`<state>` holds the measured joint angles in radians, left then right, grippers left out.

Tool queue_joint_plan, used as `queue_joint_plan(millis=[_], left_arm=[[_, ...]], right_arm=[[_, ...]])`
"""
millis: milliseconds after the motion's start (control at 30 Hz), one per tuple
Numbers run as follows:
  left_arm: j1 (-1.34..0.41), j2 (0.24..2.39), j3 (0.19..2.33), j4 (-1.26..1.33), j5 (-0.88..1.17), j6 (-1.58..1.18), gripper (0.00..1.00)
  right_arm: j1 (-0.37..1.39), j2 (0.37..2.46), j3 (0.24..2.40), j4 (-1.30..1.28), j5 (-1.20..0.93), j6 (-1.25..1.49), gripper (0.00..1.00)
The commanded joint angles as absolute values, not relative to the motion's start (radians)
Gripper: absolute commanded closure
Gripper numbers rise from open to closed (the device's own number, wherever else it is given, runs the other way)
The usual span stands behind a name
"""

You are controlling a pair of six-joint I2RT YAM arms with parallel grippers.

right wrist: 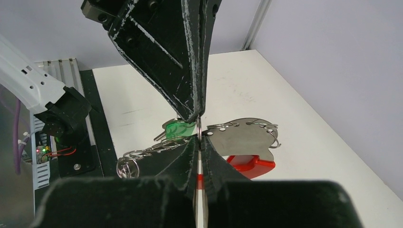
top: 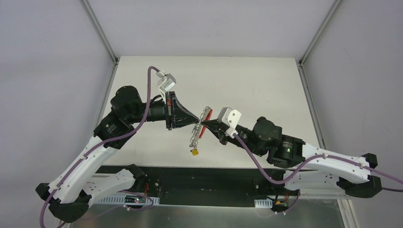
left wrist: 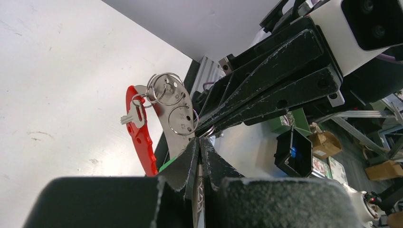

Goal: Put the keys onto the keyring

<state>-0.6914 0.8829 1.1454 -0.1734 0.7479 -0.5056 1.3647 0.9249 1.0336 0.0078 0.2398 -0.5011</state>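
The keyring (top: 206,118), a grey metal plate (left wrist: 177,111) with a bright red part (left wrist: 141,137), is held above the table between both grippers. My right gripper (top: 207,125) is shut on the keyring's edge; in its own view the tips (right wrist: 200,141) pinch at the plate (right wrist: 242,137). My left gripper (top: 194,123) meets it tip to tip and is shut on a wire ring (left wrist: 205,134). A silver key (left wrist: 134,117) hangs on a ring by the red part. A green-tagged key (right wrist: 179,128) sits at the tips. A chain of rings (top: 194,139) hangs down to a yellow-tagged key (top: 195,152).
The white table (top: 256,90) lies under the grippers, with a black strip (top: 190,173) along its near edge where the arm bases stand. Grey walls and metal frame posts (top: 100,28) close the sides and back.
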Motion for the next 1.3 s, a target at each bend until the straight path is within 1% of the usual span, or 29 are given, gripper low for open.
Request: queue_joint_plan(millis=[0, 267, 500, 700, 867, 1267], left_arm=[[-0.694, 0.872, 1.153, -0.107, 0.786, -0.507, 1.0], [-0.695, 0.877, 1.168, -0.109, 0.768, -0.523, 1.0], [-0.694, 0.893, 1.186, -0.117, 0.758, -0.535, 1.0], [-0.695, 0.925, 1.218, -0.141, 0.752, -0.552, 1.0], [-0.694, 0.951, 1.241, -0.155, 0.759, -0.563, 1.0], [-0.695, 0.958, 1.243, -0.199, 0.742, -0.552, 0.99]], right_arm=[[1.365, 0.97, 1.083, 0.016, 0.285, -0.489, 1.0], [1.367, 1.002, 1.044, 0.103, 0.363, -0.535, 1.0], [1.368, 1.026, 1.028, 0.136, 0.38, -0.567, 1.0], [1.368, 1.015, 1.015, 0.175, 0.38, -0.57, 1.0], [1.368, 1.004, 0.992, 0.257, 0.397, -0.585, 1.0], [1.368, 0.967, 0.961, 0.37, 0.45, -0.62, 1.0]])
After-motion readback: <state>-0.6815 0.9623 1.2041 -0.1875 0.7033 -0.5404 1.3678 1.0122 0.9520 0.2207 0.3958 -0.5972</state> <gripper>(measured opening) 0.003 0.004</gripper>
